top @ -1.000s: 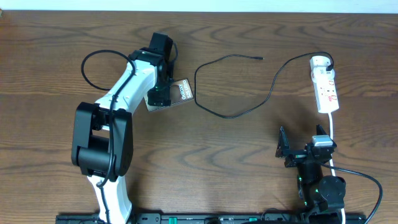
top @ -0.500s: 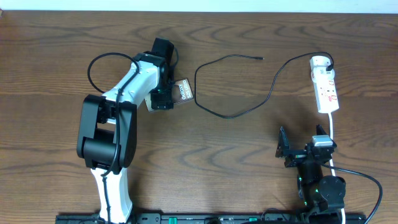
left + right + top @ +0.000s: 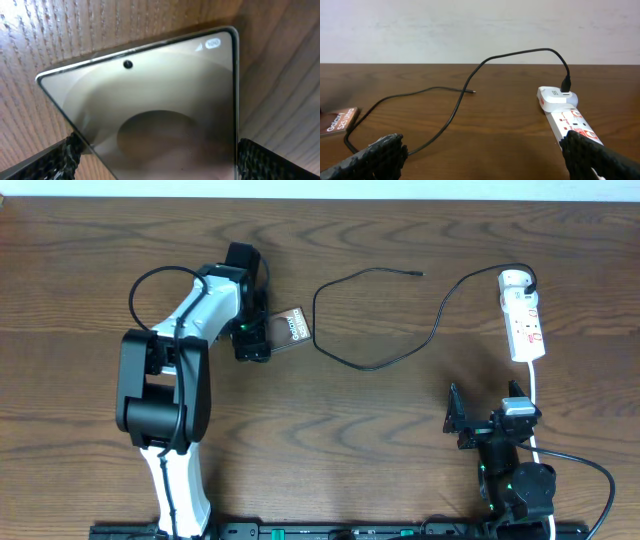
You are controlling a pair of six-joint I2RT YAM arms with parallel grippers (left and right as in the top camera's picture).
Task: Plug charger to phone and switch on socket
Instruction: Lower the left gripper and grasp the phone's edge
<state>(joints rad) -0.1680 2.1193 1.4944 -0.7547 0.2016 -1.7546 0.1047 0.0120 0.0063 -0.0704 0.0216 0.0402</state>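
The phone [image 3: 291,330], a grey-bronze slab with white "Galaxy" lettering, lies flat left of centre. It fills the left wrist view [image 3: 165,100] and shows at the far left of the right wrist view [image 3: 340,120]. My left gripper [image 3: 250,340] straddles its near end, one finger against each long edge [image 3: 160,160]. The charger [image 3: 380,365] is a thin black cable, plugged into the socket [image 3: 523,320], that loops across the table to a free tip [image 3: 418,274] [image 3: 472,92]. My right gripper [image 3: 470,420] [image 3: 490,160] is open and empty, near the front, below the socket [image 3: 570,117].
The socket's white cord [image 3: 535,395] runs down past the right arm. A black robot cable [image 3: 140,285] loops beside the left arm. A pale wall stands behind the table's far edge [image 3: 480,63].
The left arm has barely moved sideways and the gripper has come down at the phone's left end. The phone, charger, socket and right arm have not moved.
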